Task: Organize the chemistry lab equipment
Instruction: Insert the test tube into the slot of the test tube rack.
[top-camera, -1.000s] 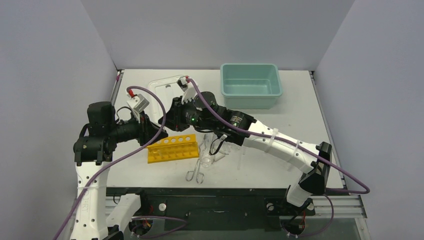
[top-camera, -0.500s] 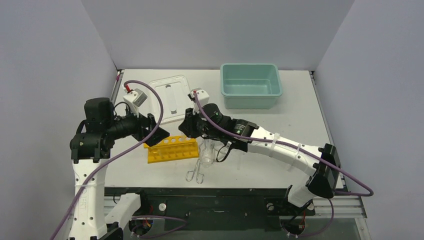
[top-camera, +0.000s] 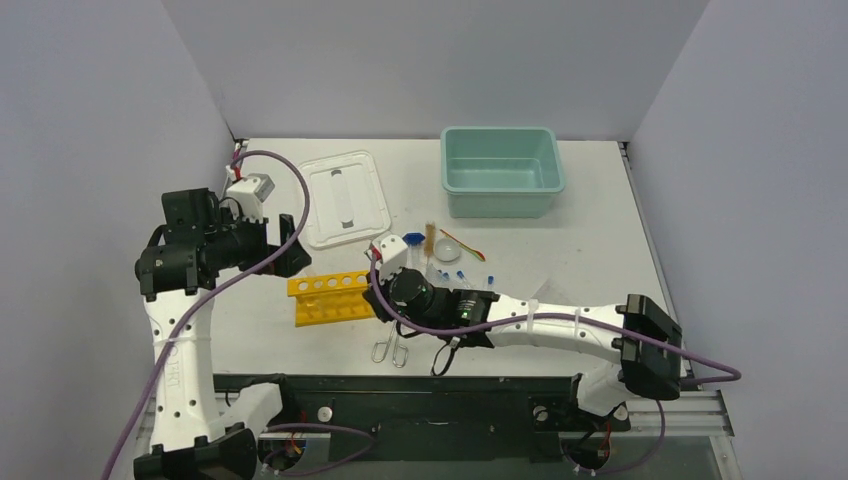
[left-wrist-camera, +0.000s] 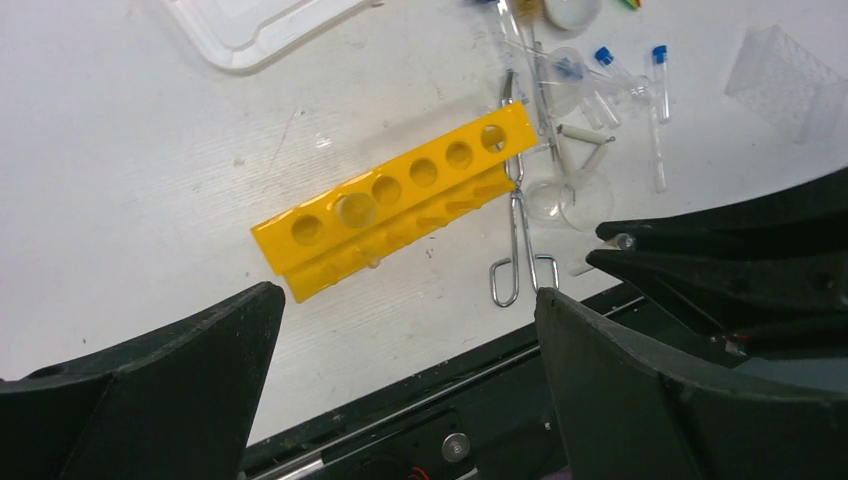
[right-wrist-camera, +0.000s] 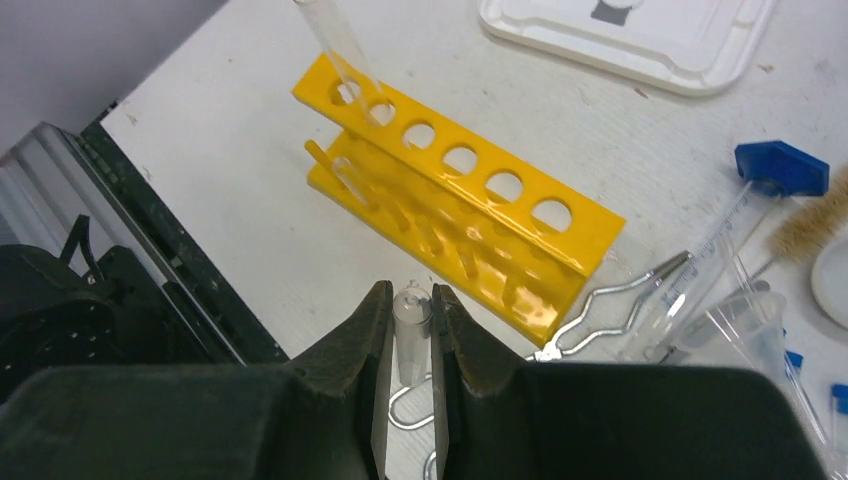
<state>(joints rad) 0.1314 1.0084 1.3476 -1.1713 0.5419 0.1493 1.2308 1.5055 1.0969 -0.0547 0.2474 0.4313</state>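
Left arm has swung back off the yellow rack (left-wrist-camera: 400, 235) — left claw (left-wrist-camera: 405, 300) now hangs wide open, empty, to the rack's left. Right claw (right-wrist-camera: 408, 310) is at the rack's near side, pinched on 1 clear tube (right-wrist-camera: 410, 335). Rack: 6 holes, 1 standing tube (left-wrist-camera: 352, 208) in the 2nd from its left end. 1 pair of tongs (left-wrist-camera: 515, 235) lies just beside its right end. Blue-capped vials (left-wrist-camera: 603, 56) lie beyond that end, no. unclear. Bare counter (left-wrist-camera: 150, 150) lies left of the rack & behind it up to 1 white lid (top-camera: 345, 200).
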